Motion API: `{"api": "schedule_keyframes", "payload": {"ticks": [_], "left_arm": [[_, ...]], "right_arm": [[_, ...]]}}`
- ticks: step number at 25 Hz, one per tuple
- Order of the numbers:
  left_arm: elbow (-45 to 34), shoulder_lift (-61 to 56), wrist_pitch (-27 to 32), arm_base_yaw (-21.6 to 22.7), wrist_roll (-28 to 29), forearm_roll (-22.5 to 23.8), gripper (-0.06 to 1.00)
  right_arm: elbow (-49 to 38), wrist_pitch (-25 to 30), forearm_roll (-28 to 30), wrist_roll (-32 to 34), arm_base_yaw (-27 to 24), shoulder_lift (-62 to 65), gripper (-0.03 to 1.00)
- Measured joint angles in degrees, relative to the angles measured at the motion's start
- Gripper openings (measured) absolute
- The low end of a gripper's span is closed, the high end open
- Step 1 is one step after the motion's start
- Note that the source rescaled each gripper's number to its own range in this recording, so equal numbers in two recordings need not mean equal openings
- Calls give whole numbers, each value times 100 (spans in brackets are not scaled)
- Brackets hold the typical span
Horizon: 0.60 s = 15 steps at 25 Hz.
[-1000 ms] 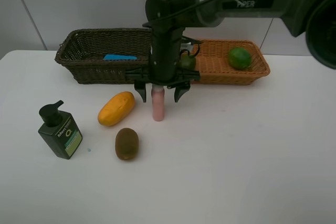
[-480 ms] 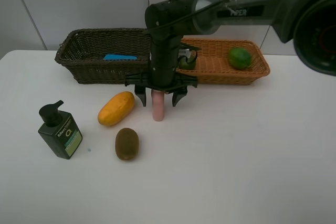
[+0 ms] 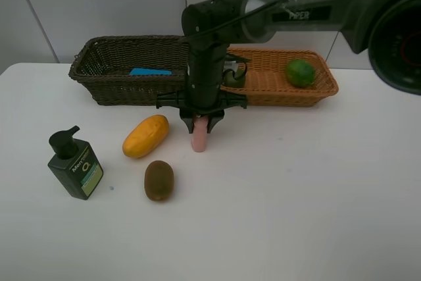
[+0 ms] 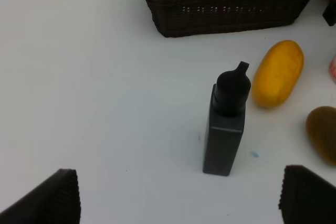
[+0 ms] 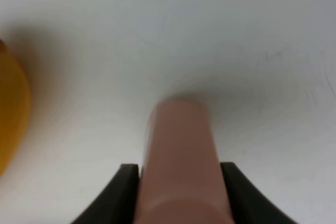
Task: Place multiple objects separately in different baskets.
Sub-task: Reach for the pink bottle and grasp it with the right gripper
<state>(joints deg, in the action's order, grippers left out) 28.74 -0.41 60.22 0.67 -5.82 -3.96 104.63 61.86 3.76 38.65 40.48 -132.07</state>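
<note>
On the left of the white desk (image 3: 296,215) the dark green plastic pump bottle (image 3: 74,166) stands upright. The left pincer (image 4: 178,203) points forward towards it from the near side with its jaws spread wide and nothing between them. Behind, the dark olive-brown woven wicker basket (image 3: 105,87) holds the flat blue eraser (image 3: 150,71). Further right the oblong yellow mango (image 3: 145,135) and the fuzzy brown kiwi (image 3: 159,179) lie on the desk, apart from each other. Just right of the mango the slim pink spray bottle (image 3: 199,137) stands upright in front of the baskets. The right pincer (image 3: 200,122) reaches straight down over it, and the right wrist view shows its black pads (image 5: 118,198) against both sides of the bottle, gripping it. A second ago those jaws stood wide on either side; the bottle itself has not shifted. On the far right the shallow light orange-tan wicker basket (image 3: 316,90) holds a round green fruit (image 3: 300,72), with a second green fruit (image 3: 235,77) at its near-left end, partly hidden by the arm. The step in hand looks like the grasp of the pink spray bottle. Next comes a straight lift, then a carry over a rim, probably the dark basket's, since the fruit sits in the tan one.
</note>
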Motion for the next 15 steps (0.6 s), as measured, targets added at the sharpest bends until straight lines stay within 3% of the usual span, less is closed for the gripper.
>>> {"api": "schedule_keyframes", "payload": {"ticks": [15], "left_arm": [[0,0,0,0,0,0,100]], "right_arm": [[0,78,0,-46,0,7,26]]}}
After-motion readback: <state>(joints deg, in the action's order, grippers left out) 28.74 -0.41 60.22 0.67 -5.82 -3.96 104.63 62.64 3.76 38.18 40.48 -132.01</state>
